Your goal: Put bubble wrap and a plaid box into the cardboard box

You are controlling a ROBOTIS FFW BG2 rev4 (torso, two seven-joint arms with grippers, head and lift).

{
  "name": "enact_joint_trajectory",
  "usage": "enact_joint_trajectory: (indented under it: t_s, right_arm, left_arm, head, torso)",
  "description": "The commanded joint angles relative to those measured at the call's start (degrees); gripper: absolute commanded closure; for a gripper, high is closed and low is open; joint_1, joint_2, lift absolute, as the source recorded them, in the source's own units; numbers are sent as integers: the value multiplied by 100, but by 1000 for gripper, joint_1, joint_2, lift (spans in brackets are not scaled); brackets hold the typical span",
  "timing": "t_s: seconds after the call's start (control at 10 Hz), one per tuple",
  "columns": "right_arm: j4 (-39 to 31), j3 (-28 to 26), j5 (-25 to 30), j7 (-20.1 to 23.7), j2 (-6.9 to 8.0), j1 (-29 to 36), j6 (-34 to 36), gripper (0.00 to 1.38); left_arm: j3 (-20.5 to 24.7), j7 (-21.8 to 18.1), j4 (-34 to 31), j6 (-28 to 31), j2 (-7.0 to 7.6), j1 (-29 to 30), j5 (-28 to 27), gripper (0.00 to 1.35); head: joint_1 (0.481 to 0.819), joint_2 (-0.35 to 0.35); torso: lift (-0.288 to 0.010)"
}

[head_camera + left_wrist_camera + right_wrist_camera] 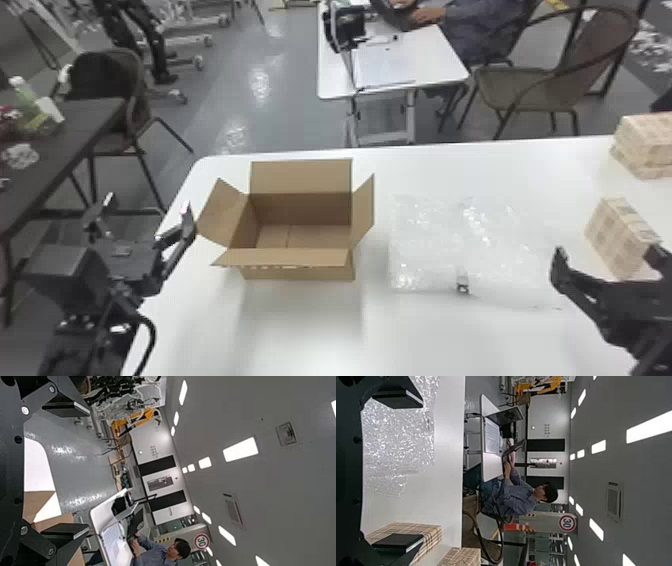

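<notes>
The cardboard box (305, 265) stands on the white table with its flaps spread, and its inside is bare. To its right lies the bubble wrap (450, 240), flat on the table; the right wrist view has the bubble wrap (399, 439) too. A plaid box (617, 237) stands farther right; it is the plaid box (433, 534) by one finger in the right wrist view. My left gripper (145, 212) is open left of the cardboard box, the same left gripper (81, 469) in its wrist view. Open near the plaid box is my right gripper (607, 255), also the right gripper (417, 471).
Stacked plaid boxes (645, 145) sit at the white table's (300, 325) far right edge. A small metallic item (462, 285) lies at the bubble wrap's near edge. Beyond are another white table (330, 75), chairs and, at left, a dark table (65, 145).
</notes>
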Motion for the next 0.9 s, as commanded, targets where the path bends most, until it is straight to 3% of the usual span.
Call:
enact_joint_trajectory:
  t_s: [0.0, 0.2, 0.3, 0.6, 0.8]
  right_arm:
    - [-9, 0, 62, 1, -4, -11, 2, 108]
    - [123, 0, 0, 10, -4, -19, -235, 108]
    - [114, 0, 18, 10, -4, -28, -235, 108]
    - [96, 0, 35, 10, 13, -54, -209, 108]
    - [105, 0, 9, 10, 13, -54, -200, 108]
  left_arm:
    - [-320, 466, 127, -242, -41, 189, 144, 274]
    - [-856, 818, 400, -391, -41, 400, 214, 277]
    - [-1146, 1204, 532, -550, -41, 505, 196, 279]
    - [-1331, 1363, 532, -347, -41, 532, 407, 271]
    - [-1243, 1266, 523, -66, -41, 470, 627, 279]
  head:
    - [695, 190]
    - [695, 183]
    - [695, 163]
    - [695, 124]
    - [695, 119]
  torso:
    - [-108]
    - [-108]
    - [-108]
    - [-108]
    - [-108]
